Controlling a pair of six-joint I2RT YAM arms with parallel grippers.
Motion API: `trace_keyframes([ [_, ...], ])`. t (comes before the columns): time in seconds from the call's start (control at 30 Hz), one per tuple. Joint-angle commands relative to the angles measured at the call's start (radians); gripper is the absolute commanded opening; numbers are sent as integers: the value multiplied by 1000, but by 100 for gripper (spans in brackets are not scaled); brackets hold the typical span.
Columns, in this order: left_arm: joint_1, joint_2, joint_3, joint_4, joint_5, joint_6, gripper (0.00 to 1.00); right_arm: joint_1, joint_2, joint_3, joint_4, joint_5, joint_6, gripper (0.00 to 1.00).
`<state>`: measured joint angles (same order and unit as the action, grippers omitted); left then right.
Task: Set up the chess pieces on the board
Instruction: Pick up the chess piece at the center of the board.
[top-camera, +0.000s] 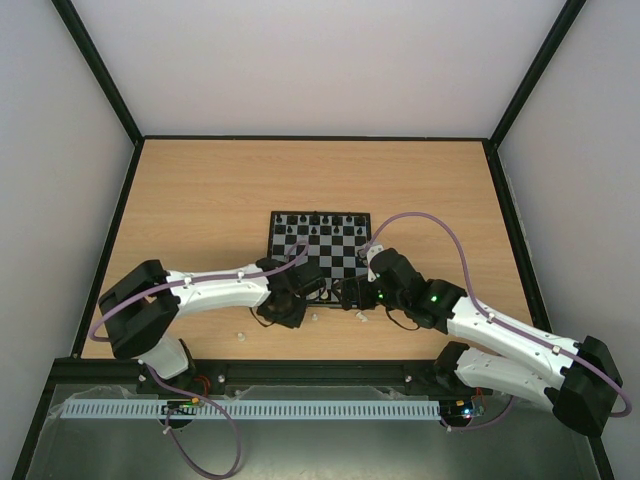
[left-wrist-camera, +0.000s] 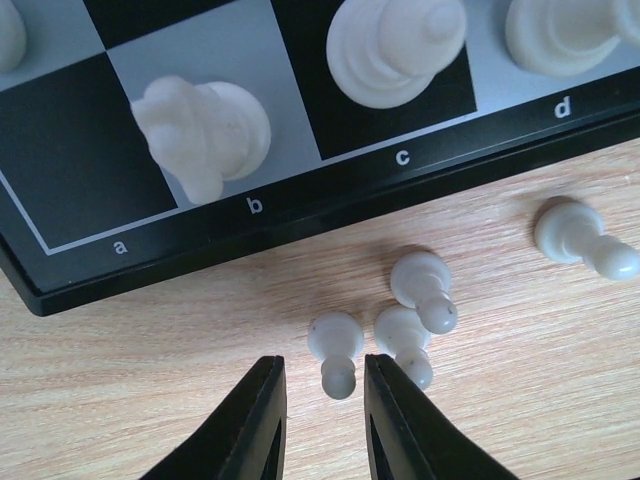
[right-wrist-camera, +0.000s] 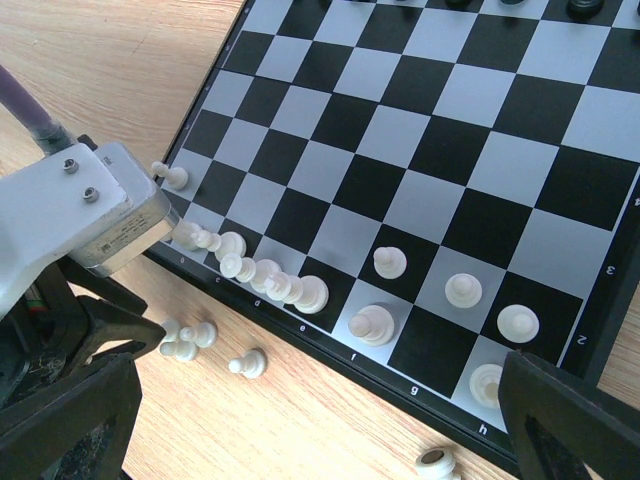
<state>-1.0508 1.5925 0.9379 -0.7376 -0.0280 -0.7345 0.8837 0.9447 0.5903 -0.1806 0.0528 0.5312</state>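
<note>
The board (top-camera: 340, 250) lies mid-table, with black chess pieces (top-camera: 315, 218) along its far row. White pieces (right-wrist-camera: 290, 288) stand on its near rows, at files b (left-wrist-camera: 205, 135), c (left-wrist-camera: 390, 50) and d (left-wrist-camera: 560, 35). Several white pawns lie on the wood just off the near edge. My left gripper (left-wrist-camera: 322, 368) is down over them, its fingers (left-wrist-camera: 262, 415) narrowly apart on either side of one pawn (left-wrist-camera: 336, 345), with a gap on both sides. My right gripper (right-wrist-camera: 320, 385) hovers wide open over the board's near edge, holding nothing.
Other loose pawns lie close by (left-wrist-camera: 405, 340) (left-wrist-camera: 425, 285) (left-wrist-camera: 585, 242). A toppled white piece (right-wrist-camera: 437, 463) rests off the edge near file h. One pawn (top-camera: 240, 335) lies apart to the left. The left arm's white wrist block (right-wrist-camera: 90, 210) is beside the board's corner.
</note>
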Motion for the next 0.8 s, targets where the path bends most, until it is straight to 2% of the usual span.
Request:
trace_keyframes([
  [0.0, -8, 14, -16, 3, -3, -14, 24, 3, 6, -2, 3, -3, -7, 99],
  [0.4, -8, 42, -4, 11, -7, -5, 6, 3, 3, -6, 1, -5, -5, 98],
  [0.53, -8, 26, 19, -39, -19, -4, 4, 3, 3, -5, 1, -5, -5, 99],
  [0.77, 31, -40, 193, -208, -84, 55, 6, 3, -6, -5, 1, -3, -4, 99],
])
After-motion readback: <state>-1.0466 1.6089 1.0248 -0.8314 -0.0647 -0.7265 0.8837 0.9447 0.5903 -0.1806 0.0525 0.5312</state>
